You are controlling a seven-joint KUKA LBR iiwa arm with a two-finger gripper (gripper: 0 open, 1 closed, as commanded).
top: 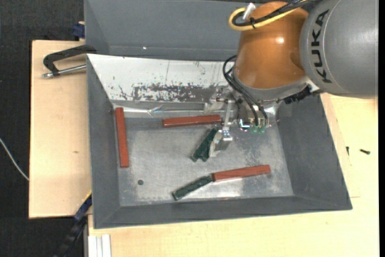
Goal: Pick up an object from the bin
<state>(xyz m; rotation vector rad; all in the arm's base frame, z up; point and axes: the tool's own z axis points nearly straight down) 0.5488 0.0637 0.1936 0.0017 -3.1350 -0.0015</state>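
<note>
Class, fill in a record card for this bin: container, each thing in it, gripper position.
container: grey metal bin
gripper: over the bin's middle, at the short green block's upper end
short green block: tilted, mid-floor
left red stick: along the left side
back red stick: crosswise near the back
front red stick: front right, end to end with the long green stick
long green stick: front middle

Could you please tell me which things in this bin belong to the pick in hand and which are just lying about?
In hand: gripper, low in mid-bin; middle dark green bar, tilted, right beside it.
Lying about: left red bar along the left wall; back red bar; front red bar, end to end with the front dark green bar.
</note>
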